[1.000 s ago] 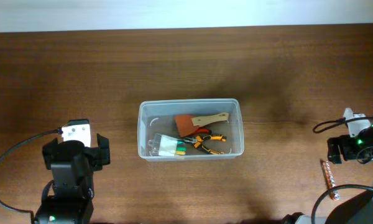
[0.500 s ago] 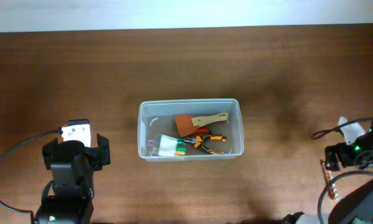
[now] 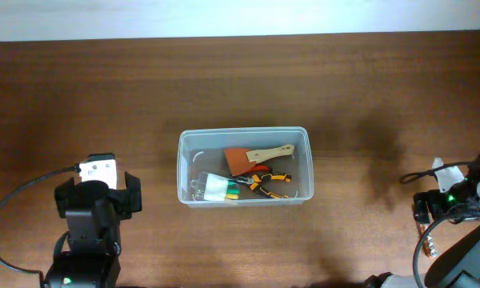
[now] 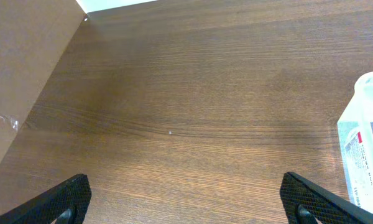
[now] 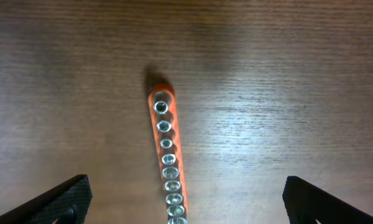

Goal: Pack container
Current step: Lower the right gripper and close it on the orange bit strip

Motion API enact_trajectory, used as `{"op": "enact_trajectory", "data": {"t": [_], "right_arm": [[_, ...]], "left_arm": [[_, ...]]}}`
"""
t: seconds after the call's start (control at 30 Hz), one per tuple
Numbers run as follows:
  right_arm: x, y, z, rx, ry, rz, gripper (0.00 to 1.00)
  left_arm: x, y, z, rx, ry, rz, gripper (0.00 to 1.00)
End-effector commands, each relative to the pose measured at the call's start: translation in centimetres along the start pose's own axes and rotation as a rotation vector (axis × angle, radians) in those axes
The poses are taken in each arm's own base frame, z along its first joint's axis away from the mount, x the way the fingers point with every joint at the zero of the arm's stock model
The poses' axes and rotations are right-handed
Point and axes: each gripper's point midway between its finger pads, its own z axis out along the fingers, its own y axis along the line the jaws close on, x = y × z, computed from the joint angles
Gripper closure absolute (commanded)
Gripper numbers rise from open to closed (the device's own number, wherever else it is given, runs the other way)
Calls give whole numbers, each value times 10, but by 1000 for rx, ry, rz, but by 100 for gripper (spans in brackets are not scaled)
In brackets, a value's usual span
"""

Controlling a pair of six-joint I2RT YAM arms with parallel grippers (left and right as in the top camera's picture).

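1. My left arm [image 3: 88, 228]: black housing, white block [image 3: 98, 169] on it, black cable [image 3: 12, 200] looping off.
2. My right arm [image 3: 432, 208]: black, 1 green LED [image 3: 450, 198] lit.
3. My fingertips [image 4: 68, 196]: black, carbon-weave texture.

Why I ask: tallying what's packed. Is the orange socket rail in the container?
Out: the socket rail lies on bare table, away from the container.

Wood table [image 3: 368, 88], pale strip [image 3: 240, 16] along its 12 o'clock edge, poss. a wall. Orange socket rail [image 5: 168, 163] lay flat, centre toward 6 o'clock in rt-wrist view.
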Motion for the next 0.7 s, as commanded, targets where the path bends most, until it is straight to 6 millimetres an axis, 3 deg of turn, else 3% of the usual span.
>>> {"op": "enact_trajectory", "data": {"t": [0.0,0.4,0.67], "right_arm": [[0,1,7,-19,-20,18,1],[12,21,26,-77,2,-55,1],[11,21,26,-78,-1,-65,1]], "left_arm": [[-8,2,-4,-6,-21,11,1],[-8,2,-4,-6,-21,11,1],[-8,2,-4,-6,-21,11,1]]}}
